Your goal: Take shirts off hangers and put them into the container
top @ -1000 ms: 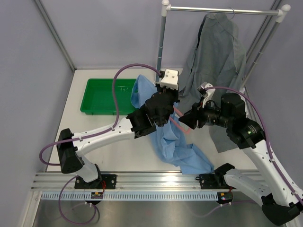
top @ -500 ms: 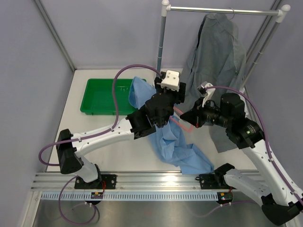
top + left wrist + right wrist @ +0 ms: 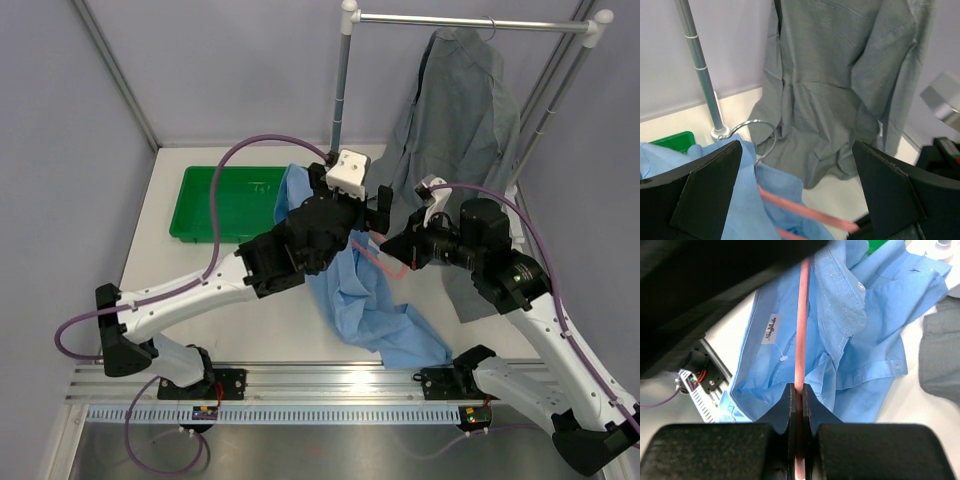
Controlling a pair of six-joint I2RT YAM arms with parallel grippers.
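- While the right gripper [image 3: 799, 392] is clamped tight on the salmon pink hanger [image 3: 801, 315] and the left gripper [image 3: 797, 187] stands wide with nothing between its fingers, the light blue shirt [image 3: 365, 300] lies draped down the middle of the top view, with its collar end raised on the hanger.
- Risk: cloth is bunched around the hanger's wire hook [image 3: 758, 131], so pulling the hanger away may drag the whole shirt along instead of freeing it.
- Risk: the hold is on a thin bar, which may twist or slip between the pads under the cloth's weight.
- Risk: the shirt looks bigger than the green tray [image 3: 215, 205] at left centre, and only one edge reaches its right rim. A sleeve could trail outside.
- Risk: the grey shirt [image 3: 460, 110] hangs close behind both arms at the upper right, where a wide swing could snag it.
- Surface: a pale, smooth table [image 3: 200, 300], with an aluminium rail [image 3: 300, 380] along the bottom.
- Room: plain lavender-grey walls close around, and a white-and-metal rack [image 3: 470, 20] stands at the top right.
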